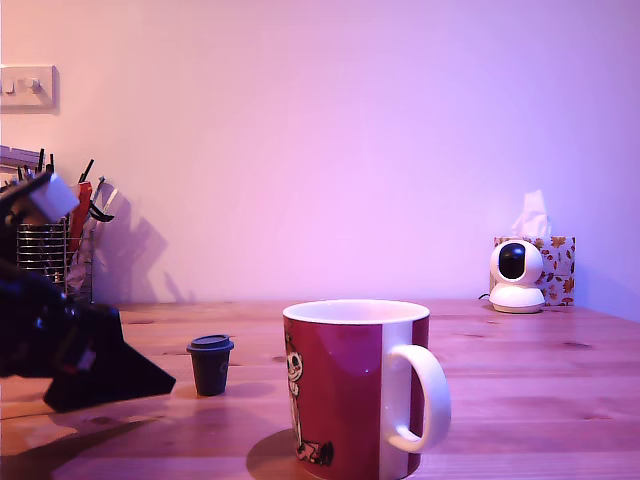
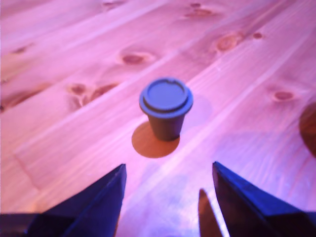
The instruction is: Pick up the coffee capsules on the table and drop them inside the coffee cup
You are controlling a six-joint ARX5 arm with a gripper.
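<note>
One upright lidded cup; wide rim uppermost

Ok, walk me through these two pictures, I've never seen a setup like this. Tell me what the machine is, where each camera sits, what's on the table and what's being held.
The machine is a single robot arm ending in a gripper, a two-fingered claw. One picture comes from a camera standing on the table, off the arm; there the arm is the dark shape at the exterior view's left. The other comes from a camera on the arm's wrist, looking down past the two dark fingers.

On the wooden table stand a small dark lidded coffee cup, upright with its flat rimmed top up, and a big dark red mug with a white handle. Far back are a little white camera, a tissue box and a wire rack.

Nothing is held. The fingers are spread apart and empty, with the small cup just ahead of them, untouched.
</note>
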